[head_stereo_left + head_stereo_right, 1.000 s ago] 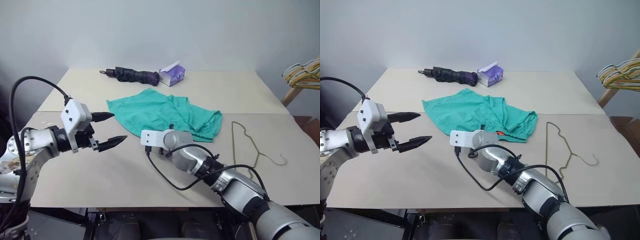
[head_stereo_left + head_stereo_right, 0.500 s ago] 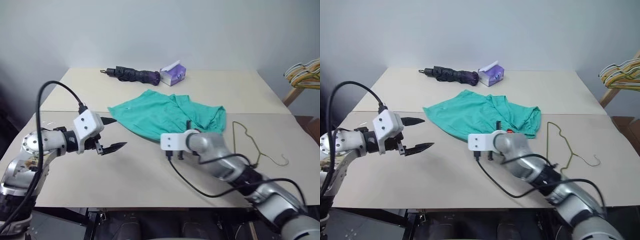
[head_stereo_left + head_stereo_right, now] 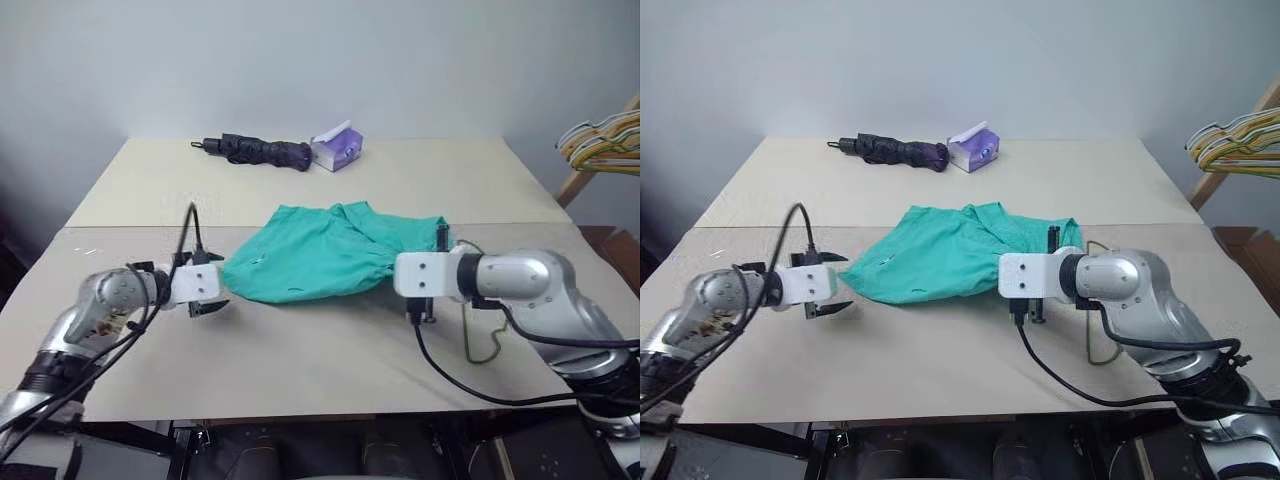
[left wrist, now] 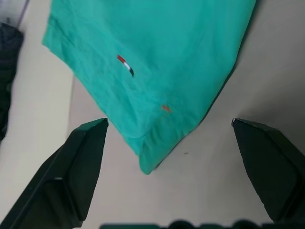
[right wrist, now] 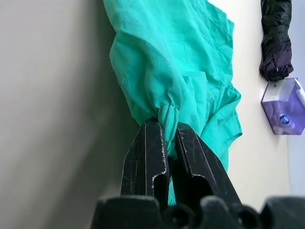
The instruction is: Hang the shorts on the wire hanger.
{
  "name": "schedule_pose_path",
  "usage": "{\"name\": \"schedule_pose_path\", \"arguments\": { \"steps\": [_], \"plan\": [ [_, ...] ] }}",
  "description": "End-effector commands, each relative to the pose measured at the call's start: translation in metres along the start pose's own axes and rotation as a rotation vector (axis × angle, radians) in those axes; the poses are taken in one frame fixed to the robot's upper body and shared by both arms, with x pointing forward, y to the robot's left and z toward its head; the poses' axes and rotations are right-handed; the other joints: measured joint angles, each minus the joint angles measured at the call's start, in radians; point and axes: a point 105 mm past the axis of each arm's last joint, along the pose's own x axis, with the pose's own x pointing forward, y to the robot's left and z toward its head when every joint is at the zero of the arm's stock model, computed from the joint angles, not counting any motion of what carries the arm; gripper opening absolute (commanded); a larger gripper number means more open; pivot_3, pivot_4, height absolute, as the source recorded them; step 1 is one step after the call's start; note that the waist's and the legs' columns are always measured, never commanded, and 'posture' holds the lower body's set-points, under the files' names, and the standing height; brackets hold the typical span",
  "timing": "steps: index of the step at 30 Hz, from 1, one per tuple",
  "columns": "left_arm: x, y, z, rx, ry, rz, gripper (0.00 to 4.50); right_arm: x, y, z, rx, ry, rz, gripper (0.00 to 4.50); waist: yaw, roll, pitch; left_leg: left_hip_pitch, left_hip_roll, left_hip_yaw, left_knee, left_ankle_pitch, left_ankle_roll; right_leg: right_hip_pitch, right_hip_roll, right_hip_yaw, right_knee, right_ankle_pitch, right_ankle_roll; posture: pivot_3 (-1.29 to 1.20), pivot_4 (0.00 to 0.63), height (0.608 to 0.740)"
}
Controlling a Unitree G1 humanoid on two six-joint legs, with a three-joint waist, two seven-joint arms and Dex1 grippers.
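The teal-green shorts (image 3: pixel 320 255) lie bunched in the middle of the table (image 3: pixel 300 340). My right gripper (image 5: pixel 167 126) is shut on a gathered fold at their right edge and holds that edge a little above the table. My left gripper (image 3: pixel 222 285) hangs open, low over the table, at the shorts' left corner (image 4: pixel 147 164). That corner lies between its fingers (image 4: pixel 81 157), which do not touch it. The thin wire hanger (image 3: pixel 1089 345) lies flat on the table under and behind my right forearm, mostly hidden.
A folded black umbrella (image 3: pixel 255 152) and a purple tissue pack (image 3: pixel 336 148) sit at the table's far side. A bunch of pastel hangers (image 3: pixel 605 135) on a wooden rack stands off the table to the right.
My right gripper pulled the shorts to the right and lifted their edge, bunching them. My left gripper sank toward the table, rolled, and came up to the shorts' left corner, still open.
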Motion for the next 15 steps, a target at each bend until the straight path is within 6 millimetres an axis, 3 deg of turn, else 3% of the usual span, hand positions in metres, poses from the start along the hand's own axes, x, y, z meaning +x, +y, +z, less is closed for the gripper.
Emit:
{"name": "schedule_pose_path", "arguments": {
  "steps": [1, 6, 7, 10, 15],
  "plan": [
    [0.016, 0.007, -0.001, 0.054, 0.020, 0.029, 4.50, -0.011, -0.009, 0.009, -0.019, -0.016, -0.048, 0.02, 0.000, 0.001, -0.002, 0.000, 0.000, 0.000, 0.000, 0.000, 0.000, 0.000, 0.000, 0.000, 0.000, 0.000, 0.000, -0.12, 0.004, 0.740],
    [0.045, 0.023, 0.002, 0.043, 0.035, 0.094, 4.50, -0.013, -0.008, 0.009, -0.011, -0.012, -0.054, 0.02, 0.000, 0.002, -0.008, 0.002, 0.000, 0.000, 0.002, 0.000, 0.000, 0.003, 0.000, 0.000, 0.000, 0.001, 0.001, -0.13, 0.000, 0.740],
    [0.051, 0.026, 0.004, 0.037, 0.032, 0.100, 4.32, -0.013, -0.008, 0.009, -0.009, -0.011, -0.056, 0.01, -0.001, 0.002, -0.009, 0.003, 0.000, 0.000, 0.002, 0.000, 0.000, 0.004, 0.000, 0.000, 0.000, 0.001, 0.001, -0.13, 0.000, 0.740],
    [0.062, 0.031, 0.009, 0.044, 0.023, 0.114, 3.60, -0.013, -0.007, 0.009, -0.002, -0.014, -0.058, 0.00, -0.006, 0.002, -0.011, 0.003, 0.000, 0.000, 0.002, 0.000, 0.000, 0.004, 0.000, 0.000, -0.001, 0.001, 0.001, -0.14, 0.000, 0.740],
    [0.072, 0.040, 0.020, 0.061, -0.007, 0.126, 1.95, -0.011, -0.003, 0.012, 0.004, -0.025, -0.057, 0.00, -0.021, 0.002, -0.011, 0.002, 0.000, 0.000, 0.001, 0.000, 0.000, 0.003, 0.000, 0.000, -0.001, 0.001, 0.001, -0.16, 0.000, 0.740]
  ]
}}
